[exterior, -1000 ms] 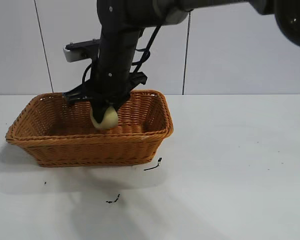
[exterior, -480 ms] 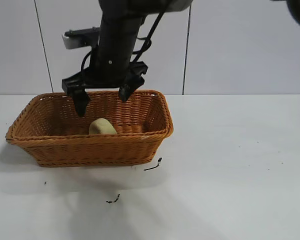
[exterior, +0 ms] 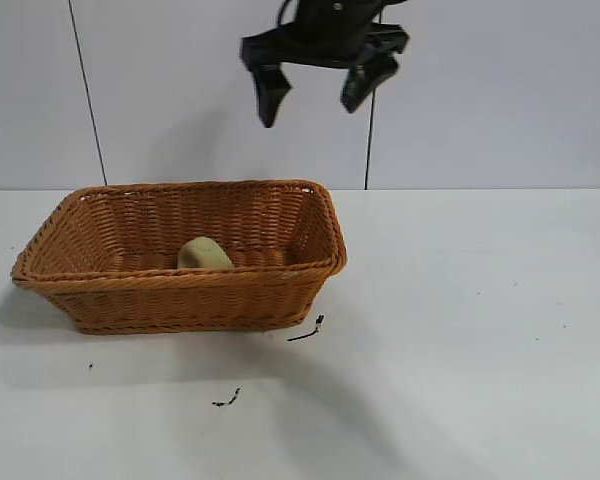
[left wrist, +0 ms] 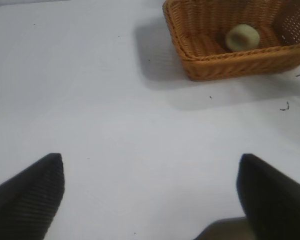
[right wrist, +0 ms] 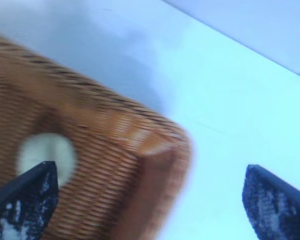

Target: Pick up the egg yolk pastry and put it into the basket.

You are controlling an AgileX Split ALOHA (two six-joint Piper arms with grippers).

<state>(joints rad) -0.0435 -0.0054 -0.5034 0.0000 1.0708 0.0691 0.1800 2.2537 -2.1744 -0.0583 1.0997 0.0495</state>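
The egg yolk pastry (exterior: 204,254) is a pale yellow lump lying on the floor of the orange-brown wicker basket (exterior: 180,300), near its front wall. My right gripper (exterior: 310,110) is open and empty, high above the basket's right end, well clear of the rim. In the right wrist view its fingers (right wrist: 35,195) are spread wide over the basket's corner (right wrist: 140,130), with the pastry (right wrist: 46,150) below. My left gripper (left wrist: 150,159) is open and empty over bare table, far from the basket (left wrist: 230,67) and the pastry (left wrist: 242,37).
The basket stands at the left of a white table (exterior: 460,330). Two small black scraps (exterior: 306,333) (exterior: 227,400) lie on the table in front of it. A pale wall with thin vertical lines stands behind.
The right gripper held the pastry inside the basket, opened and dropped it onto the basket floor, then rose high and shifted right. The pastry now lies still.
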